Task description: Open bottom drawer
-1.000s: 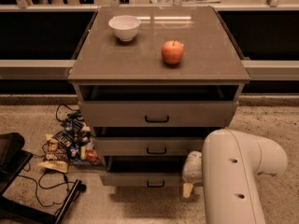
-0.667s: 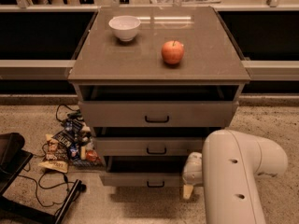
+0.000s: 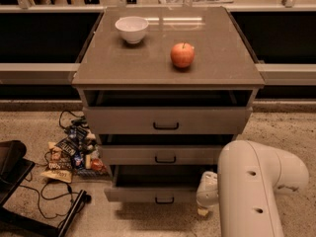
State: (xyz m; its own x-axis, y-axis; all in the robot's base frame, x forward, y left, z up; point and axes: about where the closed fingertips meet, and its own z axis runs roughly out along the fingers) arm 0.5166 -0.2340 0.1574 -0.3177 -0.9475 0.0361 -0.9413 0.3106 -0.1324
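I see the bottom drawer (image 3: pixel 133 194) partly open, lowest on the cabinet (image 3: pixel 168 73), with its black handle (image 3: pixel 164 200) facing me. My gripper (image 3: pixel 206 197) hangs just beside the drawer front's right end, off the handle. I cannot tell whether it is open or closed.

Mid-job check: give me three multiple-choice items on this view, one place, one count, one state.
1. Where is the robot's white gripper? A) by the right end of the slim grey-taupe bottom drawer; B) over the cabinet top; C) left of the cabinet.
2. How many small black bar handles show on the drawer fronts? A) one; B) three; C) five.
3. The bottom drawer is: A) flush shut; B) lifted out; C) pulled partly out.
Answers: 1 A, it sits low beside that front. 2 B, one per front. 3 C, its front stands forward, dark gap behind.
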